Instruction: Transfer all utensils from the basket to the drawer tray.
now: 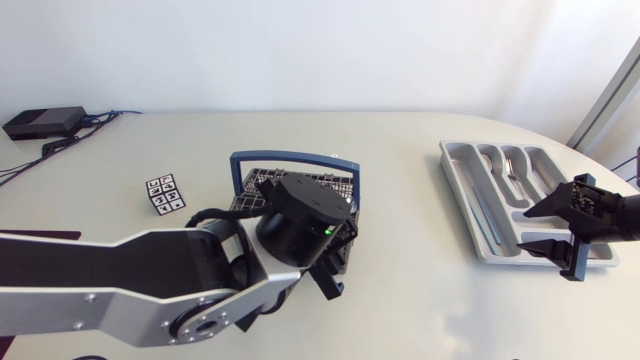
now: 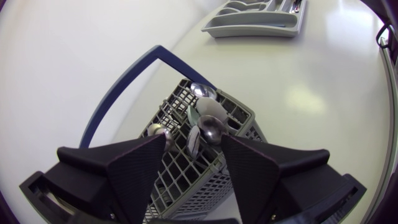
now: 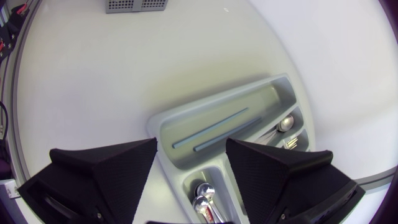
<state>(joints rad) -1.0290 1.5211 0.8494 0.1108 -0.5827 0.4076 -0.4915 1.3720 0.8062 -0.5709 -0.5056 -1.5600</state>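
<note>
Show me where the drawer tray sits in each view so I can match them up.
Head view: the drawer tray lies on the table's right side.
Left wrist view: far across the table, beyond the basket.
Right wrist view: close up, under and ahead of the right gripper.
Shared landmark: the basket, which shows in all three views.

— Kitchen, going by the drawer tray and the wire basket?
— Hardly. Looks like a robotics lab or test room. All staged on a plain white desk with a rounded edge, not a counter.
— Shown by what else?
— Two machine arms, left arm and right arm, coming in from either side. Far left, a flat black box with cables trailing off. Nearer and to its right, a small cube printed with black-and-white marker patterns.
</note>
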